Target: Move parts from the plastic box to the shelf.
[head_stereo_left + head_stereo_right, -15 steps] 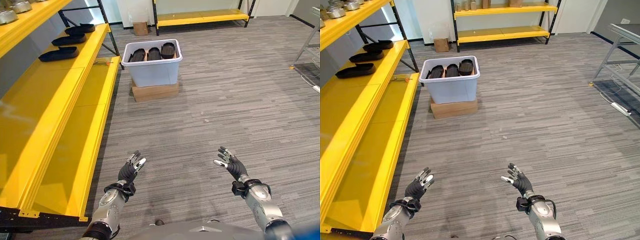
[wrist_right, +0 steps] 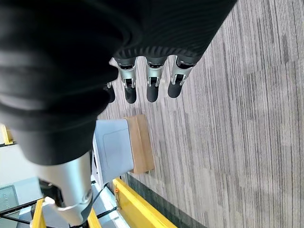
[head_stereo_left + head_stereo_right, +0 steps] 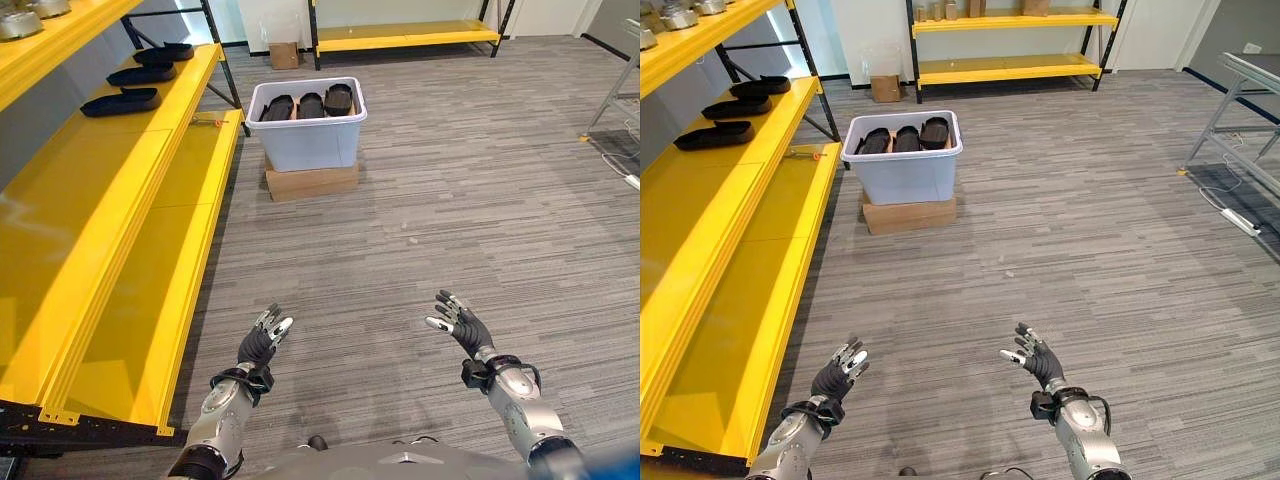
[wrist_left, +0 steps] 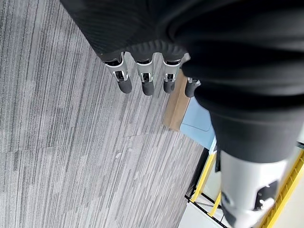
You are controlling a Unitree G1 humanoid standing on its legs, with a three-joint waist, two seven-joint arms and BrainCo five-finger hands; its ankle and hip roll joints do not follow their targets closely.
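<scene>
Hands first, nearest the camera: left hand (image 3: 262,341) and right hand (image 3: 460,323) hover high over the grey striped carpet floor (image 3: 480,200), fingers relaxed and spread wide, holding nothing; palms roughly face each other w/ a broad gap between, likely pre-shaped for a two-sided pickup of a long part. Farther ahead, well apart from both hands, the pale blue-white plastic box (image 3: 305,135) sits on a flat brown cardboard carton (image 3: 311,182), prob. to raise it for easier reach. Inside it, three black elongated shoe-sole-like parts (image 3: 308,104) stand side by side, leaning on the far wall. To the robot's left runs the long yellow metal shelf (image 3: 110,230); at its far end three more black parts (image 3: 120,100) lie flat in a row, spaced apart, so some transfers look done. Nearer stretch of shelf is bare, room for more. Beyond the box, a small brown carton (image 3: 283,55) against the wall and another yellow rack (image 3: 400,38). Judged step: approach to box, no grasp yet.
</scene>
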